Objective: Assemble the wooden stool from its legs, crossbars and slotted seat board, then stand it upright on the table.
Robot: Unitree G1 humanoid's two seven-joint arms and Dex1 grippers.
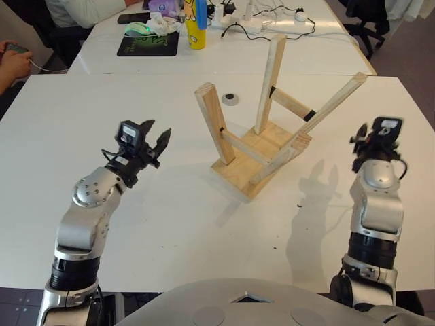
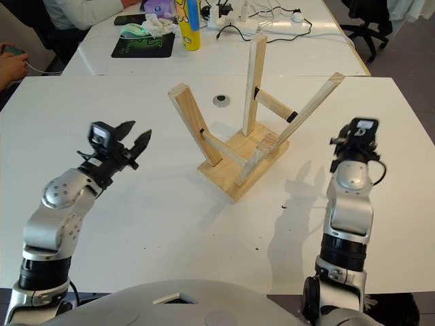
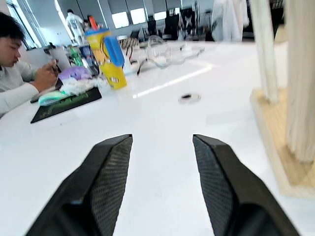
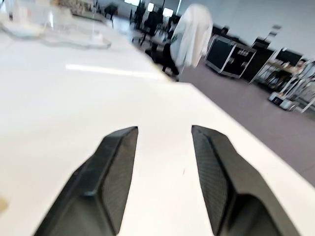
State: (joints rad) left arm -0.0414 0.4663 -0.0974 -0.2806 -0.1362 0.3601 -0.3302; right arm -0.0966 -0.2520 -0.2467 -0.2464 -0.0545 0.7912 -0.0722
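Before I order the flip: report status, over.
Left gripper open, right gripper open, both empty. Stool upside down on table, legs up. Small disc behind it.

A second white table [image 1: 306, 58] stands at the far side. On it, left of middle, a yellow and blue cup [image 1: 196, 30] stands upright beside a black mouse mat [image 1: 160, 46] that bears a green mouse [image 1: 138, 28]. Right of the cup lie a white power strip [image 1: 253, 22] and black cables [image 1: 299, 17]. Nearer, a small grey disc [image 1: 231, 99] lies flat.
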